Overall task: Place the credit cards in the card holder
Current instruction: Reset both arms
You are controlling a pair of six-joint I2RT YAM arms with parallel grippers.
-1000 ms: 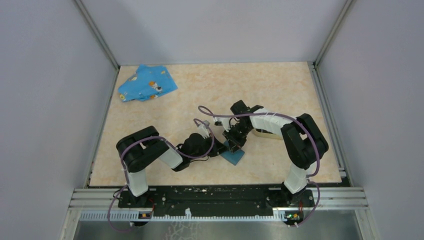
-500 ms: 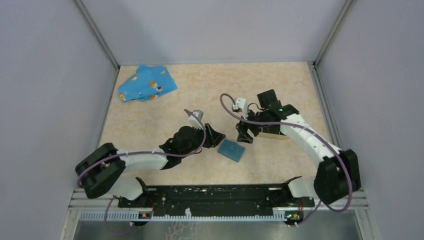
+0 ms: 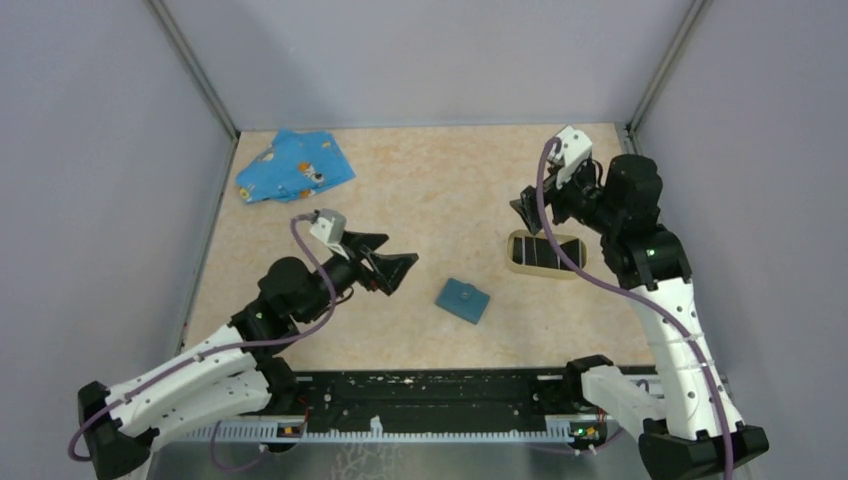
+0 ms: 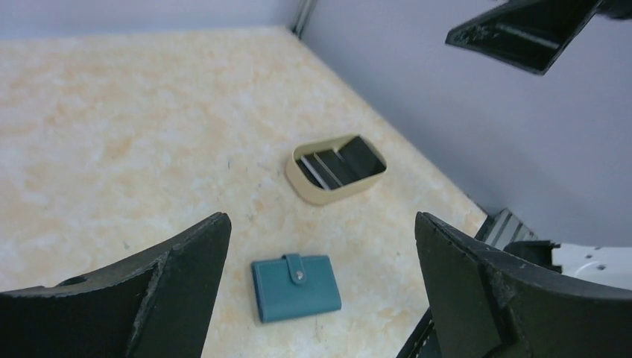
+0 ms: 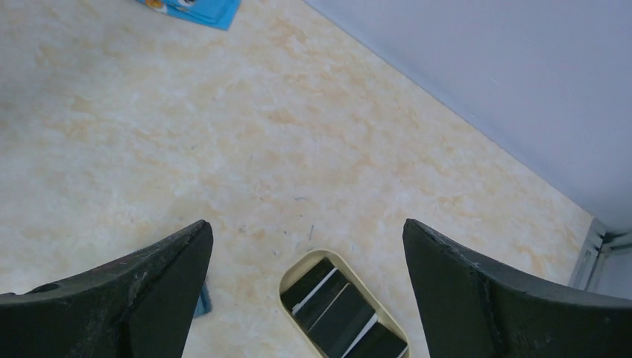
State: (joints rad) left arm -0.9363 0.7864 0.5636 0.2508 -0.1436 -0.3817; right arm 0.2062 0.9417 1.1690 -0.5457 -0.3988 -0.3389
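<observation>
An oval tan-rimmed box sits right of centre on the table. Dark slabs with pale edges fill its black slots [image 5: 350, 309]; I cannot tell whether these are credit cards, and none lie loose in view. My left gripper [image 3: 385, 262] hovers open and empty to the left of the box, which shows ahead of it [image 4: 305, 186] in the left wrist view. My right gripper [image 3: 533, 207] hangs open and empty just behind the box. In the right wrist view the box's rim [image 5: 287, 285] lies below the wide-apart jaws.
The card holder, a blue flat case [image 3: 463, 300], closed with a snap strap, lies between the arms, and it shows between my left fingers [image 4: 296, 287]. A blue patterned cloth [image 3: 295, 167] is crumpled at the far left corner. Walls enclose the table on three sides.
Both grippers were shut at the blue case; they have opened wide and drawn away, the left back and left, the right up toward the far right. The case stays put.
</observation>
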